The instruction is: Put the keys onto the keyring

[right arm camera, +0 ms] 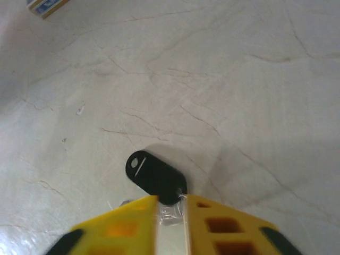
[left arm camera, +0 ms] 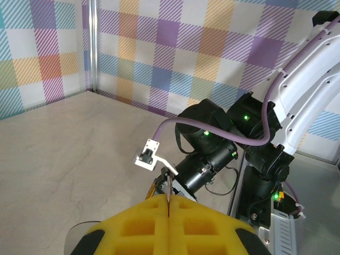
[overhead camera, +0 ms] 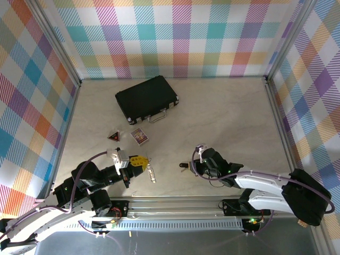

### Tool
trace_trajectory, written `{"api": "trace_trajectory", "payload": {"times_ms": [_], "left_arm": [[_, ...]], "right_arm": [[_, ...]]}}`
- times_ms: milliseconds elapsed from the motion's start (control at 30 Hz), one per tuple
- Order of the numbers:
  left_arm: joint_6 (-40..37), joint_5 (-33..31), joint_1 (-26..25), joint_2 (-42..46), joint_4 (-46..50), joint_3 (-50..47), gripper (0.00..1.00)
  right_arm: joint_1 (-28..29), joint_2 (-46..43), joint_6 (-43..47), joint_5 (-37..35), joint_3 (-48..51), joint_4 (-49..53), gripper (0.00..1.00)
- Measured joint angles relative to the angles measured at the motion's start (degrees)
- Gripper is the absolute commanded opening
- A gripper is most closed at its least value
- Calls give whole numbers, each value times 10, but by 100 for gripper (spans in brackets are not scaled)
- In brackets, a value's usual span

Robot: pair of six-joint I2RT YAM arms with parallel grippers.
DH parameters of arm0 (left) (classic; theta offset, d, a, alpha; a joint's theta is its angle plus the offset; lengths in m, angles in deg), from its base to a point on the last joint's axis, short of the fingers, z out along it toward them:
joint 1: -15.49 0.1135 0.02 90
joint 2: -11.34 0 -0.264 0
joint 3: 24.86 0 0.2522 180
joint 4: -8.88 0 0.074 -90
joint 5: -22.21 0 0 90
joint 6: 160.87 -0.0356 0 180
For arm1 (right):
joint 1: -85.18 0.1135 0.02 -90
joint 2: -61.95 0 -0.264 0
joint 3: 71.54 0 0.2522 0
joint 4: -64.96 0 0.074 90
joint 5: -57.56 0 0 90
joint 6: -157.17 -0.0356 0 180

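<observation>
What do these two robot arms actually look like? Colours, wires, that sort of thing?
The left arm and right arm have black joints and white shells, with a purple cable looping along each. The left gripper and right gripper have chunky yellow fingers with square recesses. Small green lights glow on the joints.

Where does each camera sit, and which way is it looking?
Top external: high behind the arms, looking down at the table; left arm, right arm, left claw and right claw show.
Left wrist: on the left arm, looking sideways at the right arm; its yellow fingers pinch a thin metal piece.
Right wrist: on the right arm, looking down at the table; a black key tag sits at its yellow fingers.
Shared: top and right wrist views both show the key tag and card box.
</observation>
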Motion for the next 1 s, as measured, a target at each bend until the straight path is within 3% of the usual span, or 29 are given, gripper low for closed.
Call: {"api": "trace_trajectory", "payload": {"times_ms": [200,300,633,800,1000], "left_arm": [[0,0,0,0,0,0,0],[0,0,0,0,0,0,0],[0,5,0,0,0,0,0],[0,5,0,2,0,0,0],[0,9,0,2,0,0,0]], "right_arm": [[0,-78,-3,-9,-30,137,54],[-8,-84,-2,-5,-81,223,56],[-123,71,78,131,-242,374,54],[-169,142,128,207,-261,397,51],[-183,217,172,268,-275,403,47]]}}
